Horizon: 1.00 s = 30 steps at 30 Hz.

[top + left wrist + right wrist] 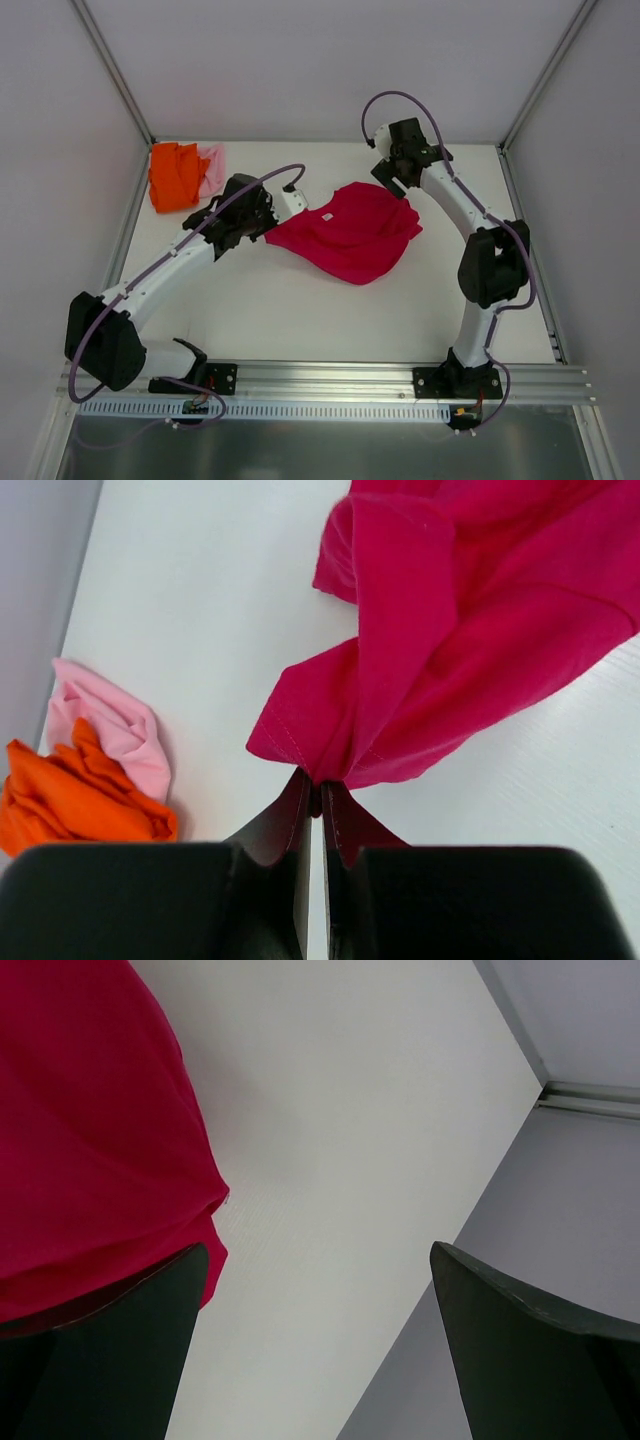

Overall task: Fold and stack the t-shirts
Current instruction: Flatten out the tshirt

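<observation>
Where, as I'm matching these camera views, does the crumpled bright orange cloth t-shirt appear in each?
Top external: crumpled bright orange cloth t-shirt at far-left corner of the table.
Left wrist: lower left, beside the pale pink cloth.
Right wrist: not in view.
Shared landmark: the large crimson-red cloth t-shirt, in all three.

white arms [170,265] with black joints, black jaws, looping purple cables [399,94].

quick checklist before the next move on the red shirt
1. Left end effector shut on crimson t-shirt: ok.
2. Right end effector gripping that shirt: not ok, open, cloth only beside it.
3. Shirt spread flat: not ok, bunched.
4. Orange t-shirt and pink t-shirt apart from it: ok.
5. Which edge the left one holds: cannot tell.
</observation>
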Each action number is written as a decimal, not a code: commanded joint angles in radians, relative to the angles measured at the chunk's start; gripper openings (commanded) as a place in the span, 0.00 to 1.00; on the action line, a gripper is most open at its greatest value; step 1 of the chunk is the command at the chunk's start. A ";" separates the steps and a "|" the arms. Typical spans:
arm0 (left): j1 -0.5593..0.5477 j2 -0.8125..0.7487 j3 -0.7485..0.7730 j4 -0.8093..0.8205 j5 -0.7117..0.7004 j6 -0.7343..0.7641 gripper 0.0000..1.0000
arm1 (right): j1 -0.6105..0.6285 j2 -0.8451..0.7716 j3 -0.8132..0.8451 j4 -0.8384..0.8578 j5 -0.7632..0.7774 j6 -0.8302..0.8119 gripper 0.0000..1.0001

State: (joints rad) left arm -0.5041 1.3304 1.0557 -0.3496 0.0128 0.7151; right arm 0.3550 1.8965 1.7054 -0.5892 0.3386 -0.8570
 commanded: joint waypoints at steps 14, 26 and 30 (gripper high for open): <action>-0.005 -0.341 -0.172 -0.075 -0.066 -0.132 0.00 | -0.013 0.263 0.364 -0.305 -0.228 0.063 1.00; -0.004 -0.553 -0.257 -0.180 0.008 -0.204 0.00 | -0.007 0.400 0.470 -0.452 -0.403 0.050 1.00; -0.004 -0.574 -0.255 -0.198 0.023 -0.210 0.00 | -0.005 0.438 0.425 -0.520 -0.437 0.006 1.00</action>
State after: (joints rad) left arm -0.5041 0.7773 0.7967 -0.5285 0.0032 0.5297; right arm 0.3466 2.2875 2.1590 -1.0008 -0.0330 -0.8165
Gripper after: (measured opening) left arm 0.024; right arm 0.995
